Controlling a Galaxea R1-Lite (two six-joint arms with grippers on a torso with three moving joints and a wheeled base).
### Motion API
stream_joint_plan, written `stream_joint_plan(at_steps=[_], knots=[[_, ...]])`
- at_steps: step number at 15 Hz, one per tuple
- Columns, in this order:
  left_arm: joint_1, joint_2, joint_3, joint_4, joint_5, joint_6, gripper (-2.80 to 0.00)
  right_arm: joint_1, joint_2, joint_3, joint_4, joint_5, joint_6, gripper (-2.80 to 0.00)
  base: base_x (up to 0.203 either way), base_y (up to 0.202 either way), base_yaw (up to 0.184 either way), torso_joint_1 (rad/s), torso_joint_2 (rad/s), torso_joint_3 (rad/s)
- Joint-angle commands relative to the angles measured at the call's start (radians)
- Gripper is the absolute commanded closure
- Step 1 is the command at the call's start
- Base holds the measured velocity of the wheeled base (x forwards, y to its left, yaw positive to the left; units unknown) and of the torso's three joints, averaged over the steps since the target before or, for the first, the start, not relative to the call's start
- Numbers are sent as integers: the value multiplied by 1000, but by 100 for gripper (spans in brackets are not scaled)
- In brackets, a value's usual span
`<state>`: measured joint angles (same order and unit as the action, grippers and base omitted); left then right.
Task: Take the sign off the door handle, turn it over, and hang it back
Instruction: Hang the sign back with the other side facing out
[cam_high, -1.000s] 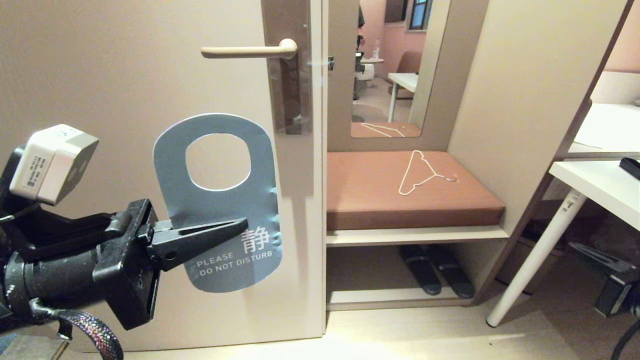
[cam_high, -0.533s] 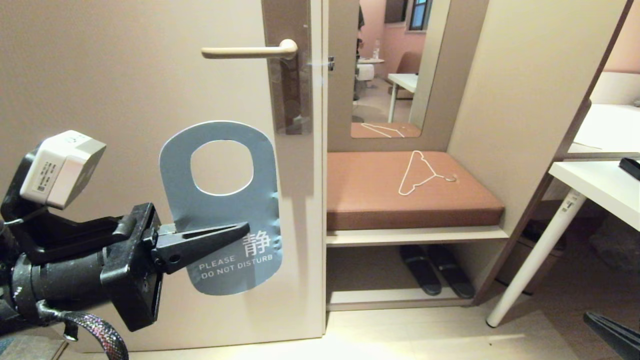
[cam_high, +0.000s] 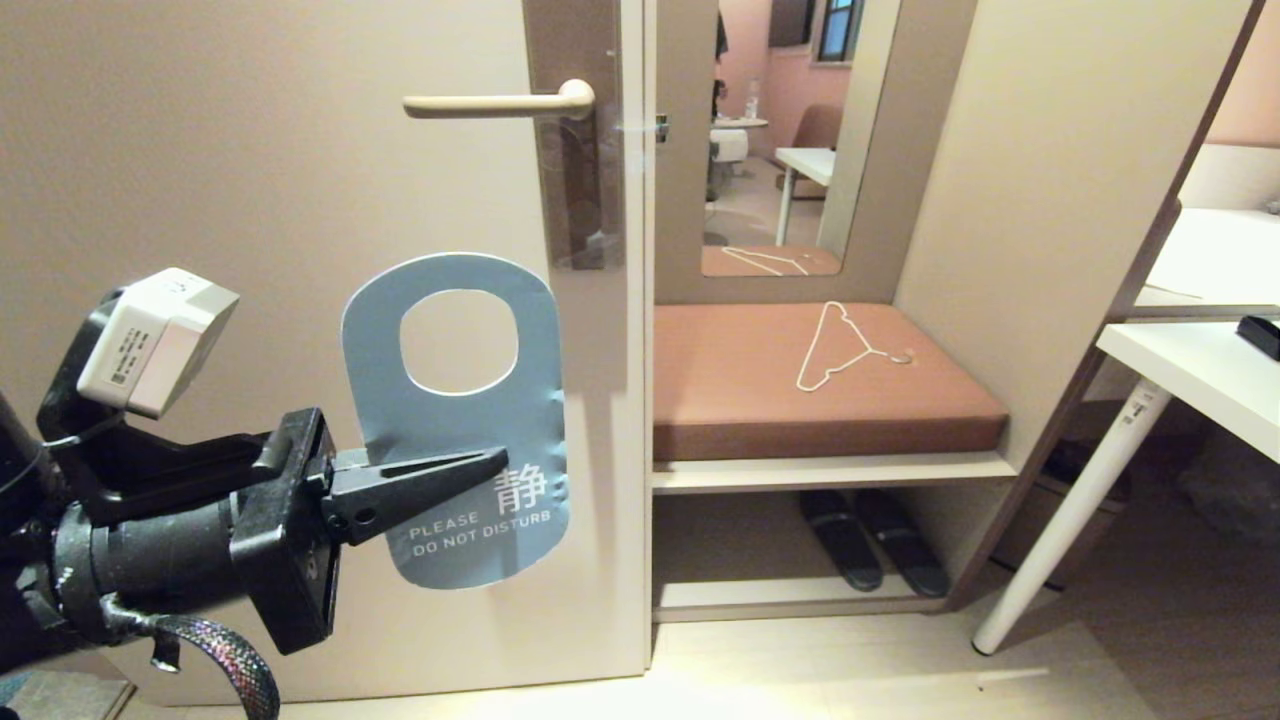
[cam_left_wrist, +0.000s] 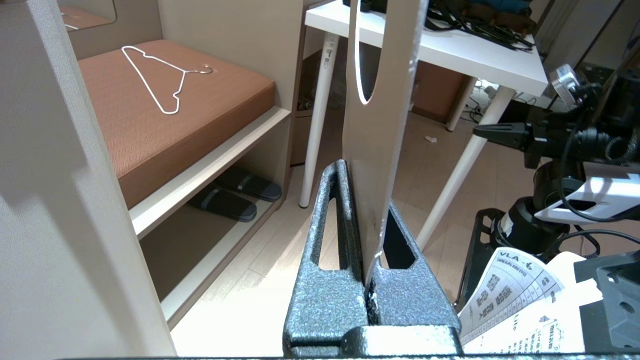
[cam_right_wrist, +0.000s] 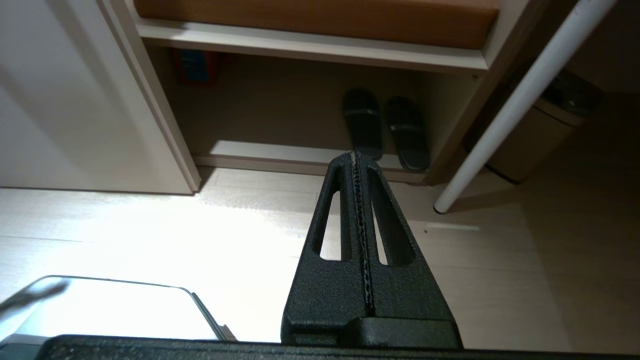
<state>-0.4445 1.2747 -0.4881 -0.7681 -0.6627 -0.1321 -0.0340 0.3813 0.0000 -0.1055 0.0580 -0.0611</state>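
The door (cam_high: 250, 150) fills the left of the room, its handle (cam_high: 490, 101) bare: the sign (cam_high: 455, 420) is off it and held lower down, in front of the door panel, blue "do not disturb" face towards me. So the taking-off looks done, and the step in hand seems to be the carrying back up. The left pincer (cam_high: 480, 465) is pinching the sign's lower part from the side, the card standing upright between its jaws. Next the hole must be brought level with the free end of the handle and slid along it, which I judge needs a lift and a careful sideways approach, with the blue face outward. To the right stands a padded bench (cam_high: 800, 390) with a thin wire clothes hanger (cam_high: 840, 345) on it, slippers (cam_high: 875, 540) below, and a white desk (cam_high: 1200, 385) farther right; none crowds the handle. The right pincer (cam_right_wrist: 356, 157) hangs low over the floor, pressed together, empty.
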Motion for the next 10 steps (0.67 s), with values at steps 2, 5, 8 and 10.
stream_joint_plan(at_steps=[2,5,8,10], knots=[[6,2,0,-5,-3,-1,0,36,-167,-4,84,-25,0,0,0,0,0,0,0,0],[6,5,-7,-6,-2,-1,0,49,-276,-13,142,-38,5,0,0,0,0,0,0,0],[17,6,-34,-8,3,-1,0,46,-376,-12,143,-39,6,0,0,0,0,0,0,0],[34,20,-47,-11,3,2,0,46,-381,-11,139,-40,9,0,0,0,0,0,0,0]])
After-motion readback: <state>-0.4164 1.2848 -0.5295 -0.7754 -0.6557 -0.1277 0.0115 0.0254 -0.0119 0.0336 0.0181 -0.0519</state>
